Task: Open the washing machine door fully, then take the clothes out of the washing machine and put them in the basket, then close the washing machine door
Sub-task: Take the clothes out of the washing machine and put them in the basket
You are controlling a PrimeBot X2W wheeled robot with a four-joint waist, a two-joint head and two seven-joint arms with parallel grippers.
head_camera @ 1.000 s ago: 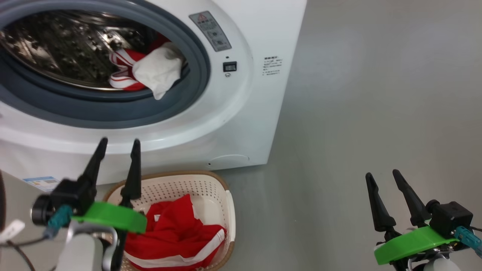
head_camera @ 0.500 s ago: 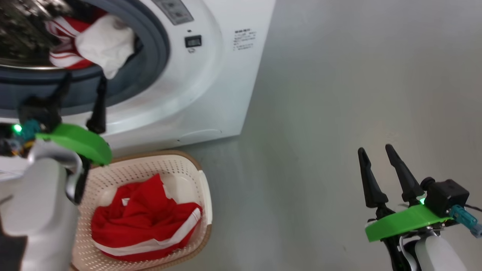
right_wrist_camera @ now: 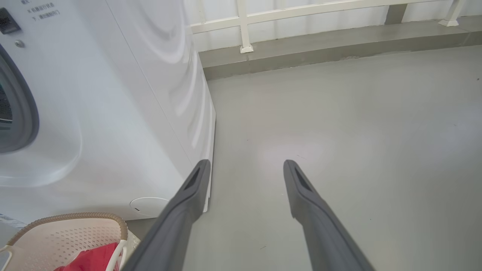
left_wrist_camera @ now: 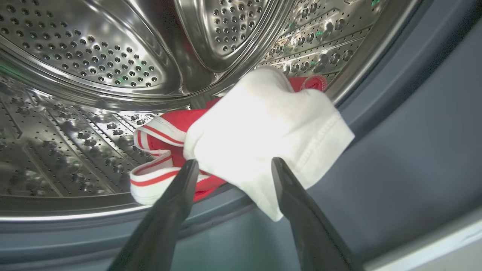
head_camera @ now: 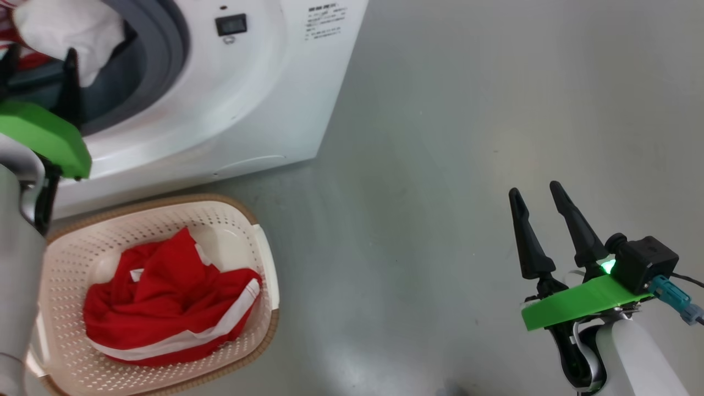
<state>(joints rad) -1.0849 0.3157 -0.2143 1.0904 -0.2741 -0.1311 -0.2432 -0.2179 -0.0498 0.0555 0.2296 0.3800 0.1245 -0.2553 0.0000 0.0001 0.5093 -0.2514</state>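
L end effector (left_wrist_camera: pixel 234 161) spread at washing machine (head_camera: pixel 264 82) mouth, tips flanking white cloth (left_wrist_camera: pixel 263 124) atop red striped garment (left_wrist_camera: pixel 158 131) at drum (left_wrist_camera: pixel 94 56) lip, nothing pinched; R end effector (head_camera: pixel 534 187) spread too, over floor (head_camera: pixel 440 165); another red garment (head_camera: pixel 165 291) in basket (head_camera: pixel 258 242) by machine front.

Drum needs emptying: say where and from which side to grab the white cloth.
Pinch the white cloth by its lower flap, draped over the grey gasket, coming straight in from the front: it hangs free, just ahead of the open left tool.
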